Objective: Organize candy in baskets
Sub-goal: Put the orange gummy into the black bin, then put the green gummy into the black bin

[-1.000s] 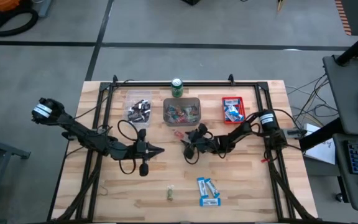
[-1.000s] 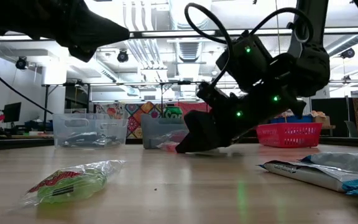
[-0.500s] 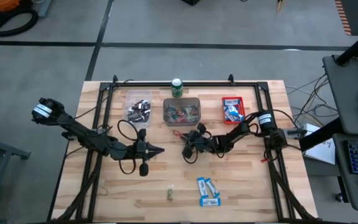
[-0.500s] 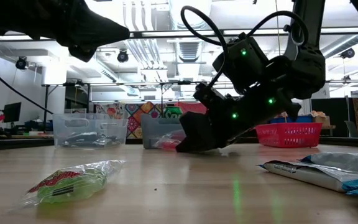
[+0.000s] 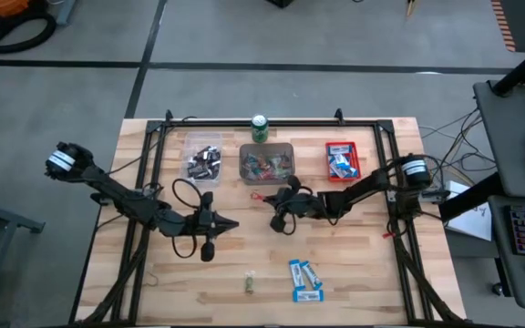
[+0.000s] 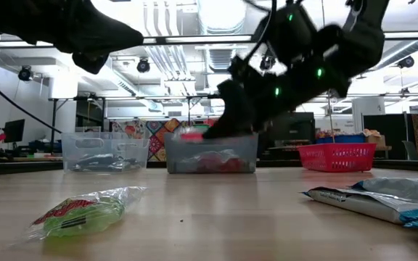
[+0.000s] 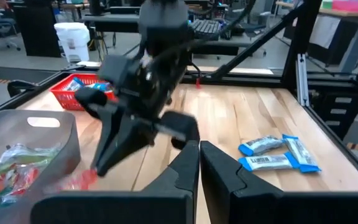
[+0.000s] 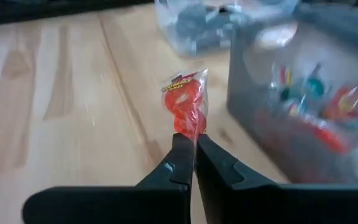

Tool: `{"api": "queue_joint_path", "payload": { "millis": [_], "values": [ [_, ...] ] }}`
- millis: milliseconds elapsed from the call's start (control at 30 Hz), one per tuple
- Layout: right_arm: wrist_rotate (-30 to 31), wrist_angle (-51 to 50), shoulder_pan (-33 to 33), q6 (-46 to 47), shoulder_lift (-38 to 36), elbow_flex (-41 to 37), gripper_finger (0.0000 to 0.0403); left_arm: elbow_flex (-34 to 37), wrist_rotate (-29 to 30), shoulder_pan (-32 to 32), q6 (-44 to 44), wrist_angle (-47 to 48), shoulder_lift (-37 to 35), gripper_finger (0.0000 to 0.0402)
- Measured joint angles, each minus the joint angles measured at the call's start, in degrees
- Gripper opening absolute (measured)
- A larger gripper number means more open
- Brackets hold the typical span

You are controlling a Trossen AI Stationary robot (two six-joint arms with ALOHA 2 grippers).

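My right gripper (image 8: 194, 140) is shut on a red wrapped candy (image 8: 185, 99) and hangs above the table in front of the grey basket (image 5: 267, 164), which holds small coloured pieces. The clear basket (image 5: 203, 160) with dark bars stands to its left. The red basket (image 5: 342, 160) with blue-and-white bars stands to its right. A green candy (image 6: 78, 212) and blue-and-white bars (image 5: 305, 279) lie near the front edge. My left gripper (image 5: 231, 222) waits shut over the table's middle left, holding nothing. My right gripper pinches the red candy's wrapper at its near end (image 8: 190, 128) between its two fingers. The fingers slant down from the table's right toward its left. The candy sticks out ahead of the fingers (image 6: 223, 116), lifted clear of the table.
A green drink can (image 5: 260, 128) stands behind the grey basket at the far edge. A black frame (image 5: 244, 121) runs around the tabletop. Bare wood lies between the baskets and the candies at the front.
My right gripper has shut on the red candy and risen from the table, drawing slightly toward the grey basket. The candy, which lay on the wood, now hangs clear of it at the fingertips.
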State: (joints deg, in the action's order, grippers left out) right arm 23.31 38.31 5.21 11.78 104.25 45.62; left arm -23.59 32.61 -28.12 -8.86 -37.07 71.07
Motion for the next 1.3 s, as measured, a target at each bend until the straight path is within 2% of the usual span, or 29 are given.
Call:
{"api": "queue_joint_path", "payload": {
  "millis": [167, 333, 600, 700, 1033, 1167, 1300],
  "values": [
    [0.3, -3.5, -0.6, -5.1, -6.9, 0.0, 0.0008, 0.0, 0.6, 0.0, -0.3, 0.0, -0.6, 0.0000],
    [0.7, -6.5, -4.6, -9.3, -12.6, 0.1, 0.0008, 0.0, 1.2, 0.0, -0.6, 0.0, -0.6, 0.0000],
    [-0.6, -11.3, -13.6, -7.9, -13.2, 0.1, 0.0015, 0.0, 1.4, 0.0, -2.3, -0.2, -0.6, 0.0000],
    [-2.3, -12.4, -15.0, -6.9, -12.4, 0.1, 0.0034, 0.0, 1.4, 0.0, -3.2, -0.3, -0.4, 0.0000],
    [-2.4, -13.0, -15.1, -4.9, -13.4, 0.1, 0.0137, 0.0, 0.1, 0.0, -10.6, -0.5, 1.0, 0.0000],
    [-3.4, -16.3, -13.2, -3.8, -15.6, 0.1, 0.0158, 0.0, -3.6, -0.4, -16.9, -0.4, 1.9, 0.0001],
    [-7.6, -22.8, -10.6, -3.1, -20.1, 0.1, 0.0166, 0.0, -6.2, -1.6, -24.1, -0.3, 3.9, 0.0014]
  ]
}}
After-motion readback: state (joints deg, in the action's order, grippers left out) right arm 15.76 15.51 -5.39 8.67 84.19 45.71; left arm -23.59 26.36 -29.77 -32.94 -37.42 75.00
